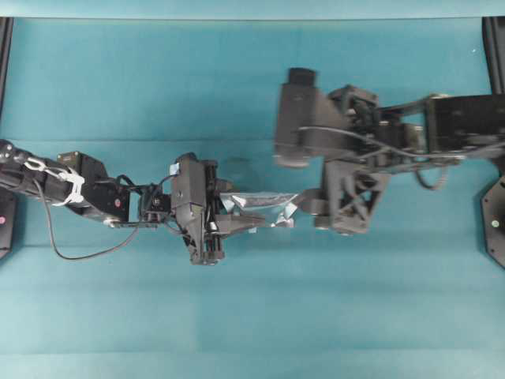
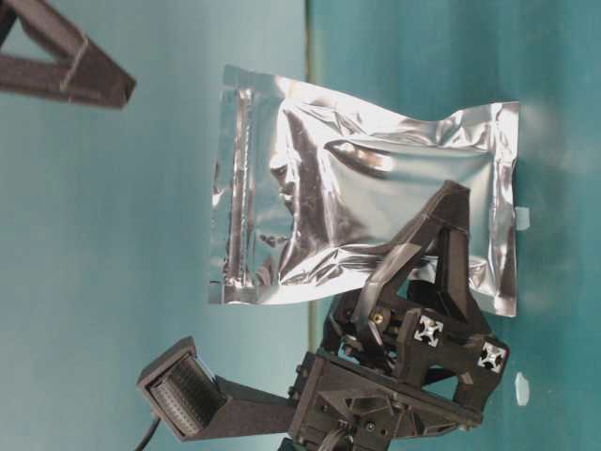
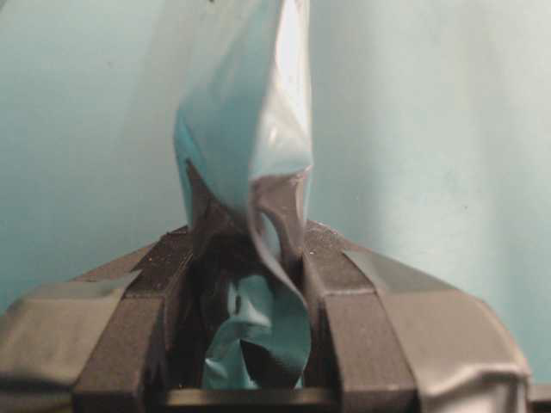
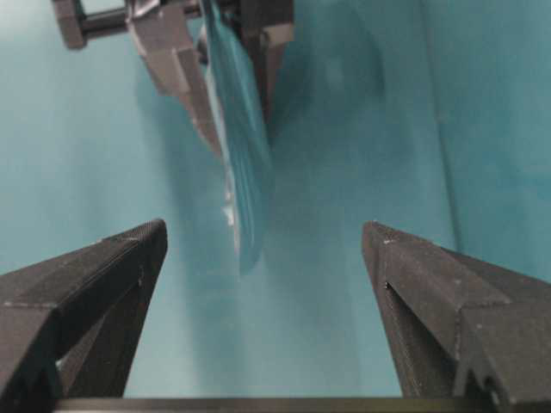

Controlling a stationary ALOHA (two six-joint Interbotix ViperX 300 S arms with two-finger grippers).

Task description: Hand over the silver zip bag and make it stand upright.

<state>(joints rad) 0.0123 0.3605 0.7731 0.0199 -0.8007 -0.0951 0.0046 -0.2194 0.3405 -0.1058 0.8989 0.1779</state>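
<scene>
Left wrist view: left gripper (image 3: 250, 284) jaws clamped on silver zip bag (image 3: 245, 129), held upright on the table, edge-on.
Right gripper (image 4: 263, 275): jaws spread wide, empty, bag ahead between them, seemingly untouched.
Progress: handover done; standing unheld on table (image 1: 237, 79) remains.

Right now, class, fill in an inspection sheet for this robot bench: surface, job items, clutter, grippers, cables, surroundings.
Surface: teal table top, bare where visible.
Job's things: shiny crinkled silver foil zip bag, held upright on the table, edge-on from above, zip strip along its top edge.
Clutter: small white scraps on the teal surface.
Grippers: left gripper shut on one end of the bag; right gripper open, jaws wide, facing the bag's free end, not touching it.
Cables: black cable looping beside the left arm.
Surroundings: dark frame pieces at the table edges.
</scene>
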